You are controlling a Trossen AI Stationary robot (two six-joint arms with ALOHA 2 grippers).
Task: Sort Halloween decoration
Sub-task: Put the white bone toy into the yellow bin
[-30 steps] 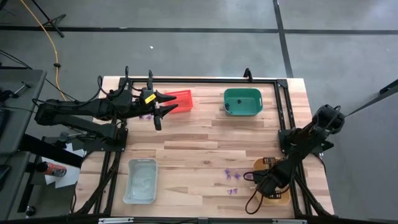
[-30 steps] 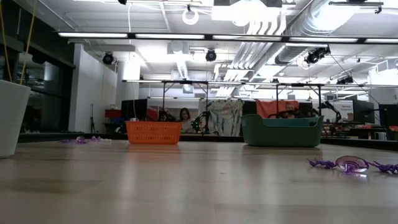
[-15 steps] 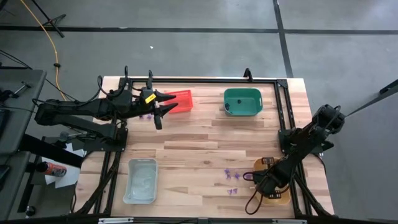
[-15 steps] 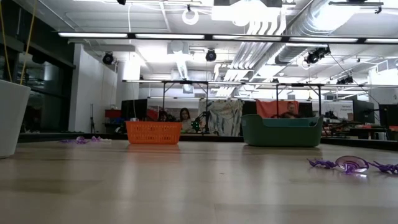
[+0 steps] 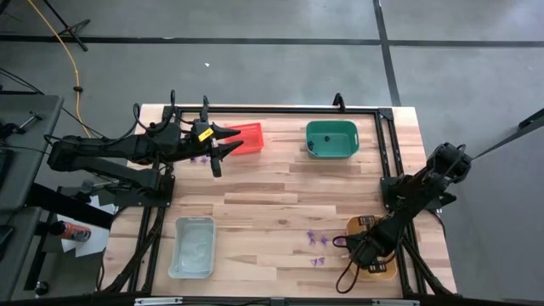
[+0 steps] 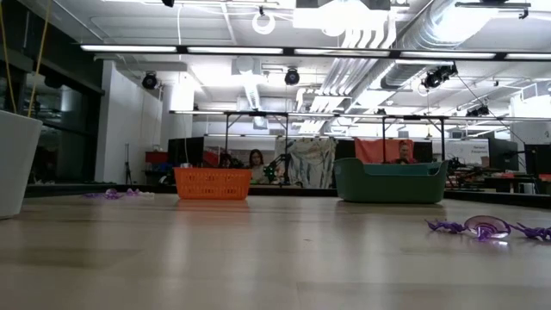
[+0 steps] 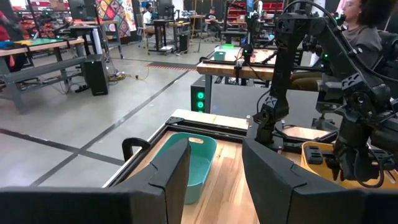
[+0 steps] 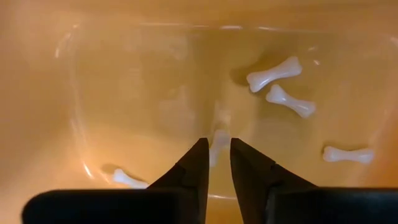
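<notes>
Purple trinkets point(image 5: 316, 240) on table beside right end effector point(image 8: 216, 163), fingers slightly apart over orange bin point(image 5: 387, 270).

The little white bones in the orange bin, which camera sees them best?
The right wrist view: it looks straight into the orange bin, showing several white bones beyond the right pincer. The high view shows only the bin under the right arm, no bones. The low and left wrist views show no bones.
</notes>
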